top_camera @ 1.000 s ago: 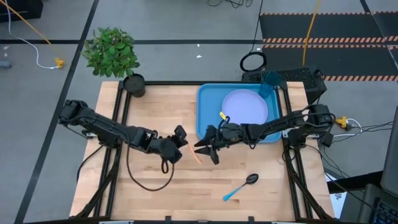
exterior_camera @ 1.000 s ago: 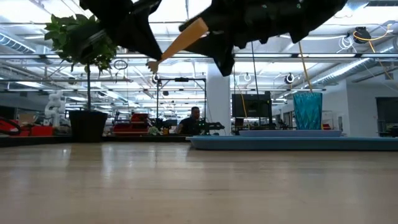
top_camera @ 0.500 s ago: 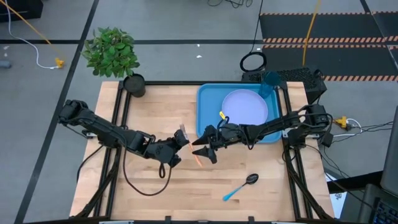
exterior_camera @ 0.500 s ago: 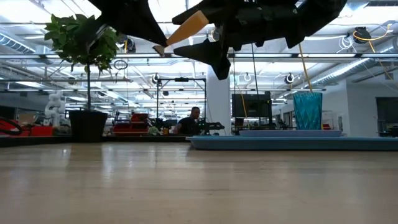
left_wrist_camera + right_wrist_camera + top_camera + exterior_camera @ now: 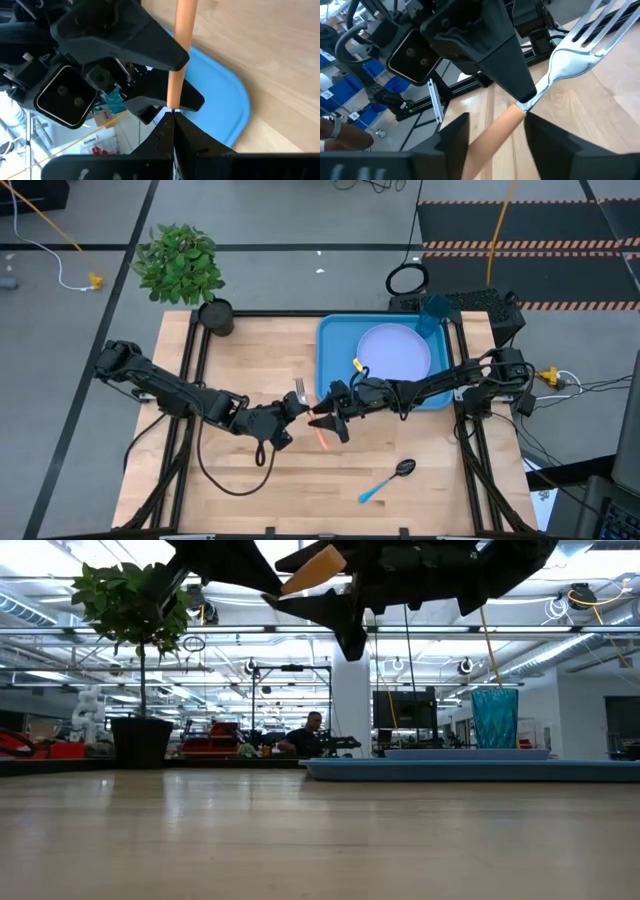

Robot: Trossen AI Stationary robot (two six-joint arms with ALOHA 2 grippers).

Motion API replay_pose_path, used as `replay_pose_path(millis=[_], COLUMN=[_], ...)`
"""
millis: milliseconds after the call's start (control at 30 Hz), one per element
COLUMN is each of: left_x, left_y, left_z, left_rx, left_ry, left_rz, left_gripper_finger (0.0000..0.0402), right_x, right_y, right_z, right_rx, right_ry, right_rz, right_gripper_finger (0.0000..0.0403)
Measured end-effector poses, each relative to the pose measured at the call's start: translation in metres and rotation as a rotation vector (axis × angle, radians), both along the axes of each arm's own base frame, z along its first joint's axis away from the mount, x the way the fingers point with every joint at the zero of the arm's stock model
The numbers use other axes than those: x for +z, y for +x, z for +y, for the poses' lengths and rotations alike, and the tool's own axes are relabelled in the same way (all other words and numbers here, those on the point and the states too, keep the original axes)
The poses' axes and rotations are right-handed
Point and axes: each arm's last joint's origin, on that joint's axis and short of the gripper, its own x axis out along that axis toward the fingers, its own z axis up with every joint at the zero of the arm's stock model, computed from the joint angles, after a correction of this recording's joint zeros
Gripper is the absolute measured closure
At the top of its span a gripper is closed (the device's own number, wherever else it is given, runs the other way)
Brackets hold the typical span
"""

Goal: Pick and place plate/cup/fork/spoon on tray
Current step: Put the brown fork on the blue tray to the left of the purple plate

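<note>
Fork (image 5: 312, 418), orange handle: aloft above the table (image 5: 250, 480) centre, left gripper (image 5: 297, 406) jaws clamped at its neck. Right gripper (image 5: 322, 420): jaws part-open, straddling the handle. Plate (image 5: 394, 351) on tray (image 5: 332, 350); spoon (image 5: 385, 480) on table.

Bright, even overhead light fills my workspace; ceiling strip lights (image 5: 560, 635) glare in the low view, turning my arms into dark silhouettes. My wrist views blur up close, and my table (image 5: 240, 360) carries only soft, faint shadows.
</note>
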Motion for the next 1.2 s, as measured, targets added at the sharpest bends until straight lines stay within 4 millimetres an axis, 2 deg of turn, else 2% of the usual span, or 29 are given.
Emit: replay_pose_path(millis=[233, 333, 600, 767, 967, 1200], left_x=[0.001, 0.001, 0.001, 0.001, 0.001, -0.013], left_y=[0.0, 0.0, 0.0, 0.002, 0.01, 0.013], left_z=[-0.001, 0.0, 0.001, 0.006, 0.037, 0.08], left_rx=[0.017, 0.059, 0.174, 0.258, 0.49, 0.698], left_ry=[-0.027, -0.068, -0.264, -0.39, -0.623, -0.898], left_rz=[-0.018, -0.04, -0.112, -0.166, -0.297, -0.363], left_gripper_finger=[0.0393, 0.0384, 0.0347, 0.0327, 0.0325, 0.0325], right_x=[-0.001, -0.002, 0.004, 0.012, 0.005, -0.01], right_y=[0.0, 0.0, -0.006, -0.021, -0.037, -0.047], right_z=[-0.003, -0.007, -0.022, -0.031, -0.036, -0.039], right_rx=[-0.008, -0.019, -0.063, -0.271, -0.482, -0.593], right_ry=[-0.045, -0.051, -0.074, -0.193, -0.322, -0.365], right_rz=[0.002, 0.006, 0.059, 0.15, 0.254, 0.298], right_gripper_finger=[0.0345, 0.0375, 0.0366, 0.0359, 0.0371, 0.0361])
